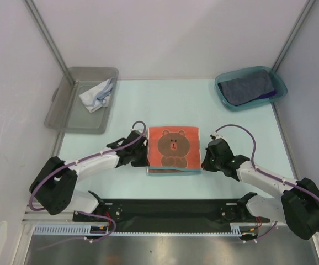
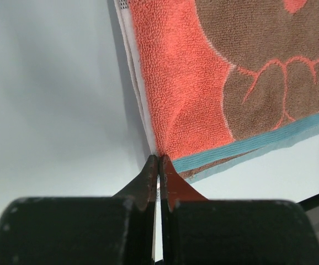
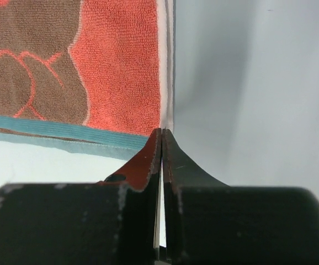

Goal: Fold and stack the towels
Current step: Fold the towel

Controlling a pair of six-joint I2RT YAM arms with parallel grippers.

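The orange-red towel (image 1: 173,148) with a brown bear print lies folded flat at the table's middle. My left gripper (image 1: 147,163) is shut at its near-left corner; in the left wrist view the fingertips (image 2: 159,160) pinch the towel's (image 2: 176,83) white-edged corner. My right gripper (image 1: 203,164) is shut at the near-right corner; in the right wrist view the tips (image 3: 162,132) pinch the towel's (image 3: 121,66) white edge. A pale white/light-blue towel (image 1: 97,95) lies crumpled in the grey bin. A dark grey-blue towel (image 1: 246,87) lies over a purple one (image 1: 271,95) in the teal bin.
The grey plastic bin (image 1: 60,113) stands at the back left and the teal bin (image 1: 224,101) at the back right. White enclosure walls with metal posts close in the table. A black rail runs along the near edge (image 1: 170,208).
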